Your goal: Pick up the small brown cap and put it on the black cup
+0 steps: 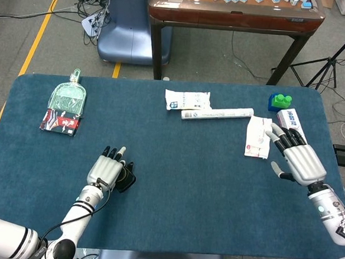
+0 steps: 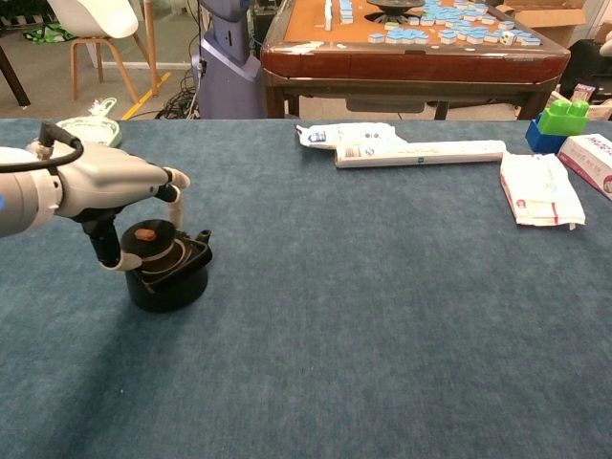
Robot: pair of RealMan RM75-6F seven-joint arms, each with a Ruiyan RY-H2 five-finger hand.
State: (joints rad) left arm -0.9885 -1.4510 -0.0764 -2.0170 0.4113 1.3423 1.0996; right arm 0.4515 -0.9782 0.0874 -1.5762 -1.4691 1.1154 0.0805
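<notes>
At the far left of the blue surface [image 1: 174,183] lie a green dustpan and, touching its near end, a small red and black packet [image 1: 60,122]; neither concerns the task.

Nearer the robot, at left, the left hand [image 2: 105,186] is over the black cup [image 2: 170,274]. Its thumb and a finger pinch the small brown cap [image 2: 145,241], a dark disc with a brown knob on top. In the chest view the cap sits tilted over the left part of the cup's mouth, low and close to the rim; whether it touches the rim cannot be told. In the head view the hand covers most of the cup and hides the cap.

Judgement on progress: the pick-up is done and the cap has been carried to the cup. What is left is to level and seat the cap on the mouth, let go, and take the hand away.

Toward the middle rear lie a white wipes pack [image 1: 187,99] and a white tube [image 1: 217,114] just beside it. Further right are a white tissue packet [image 1: 258,137], green and blue blocks [image 1: 280,101] and a white box [image 1: 290,120].

At far right the right hand [image 1: 296,156] is empty, fingers spread, near the tissue packet and well apart from the cup.
</notes>
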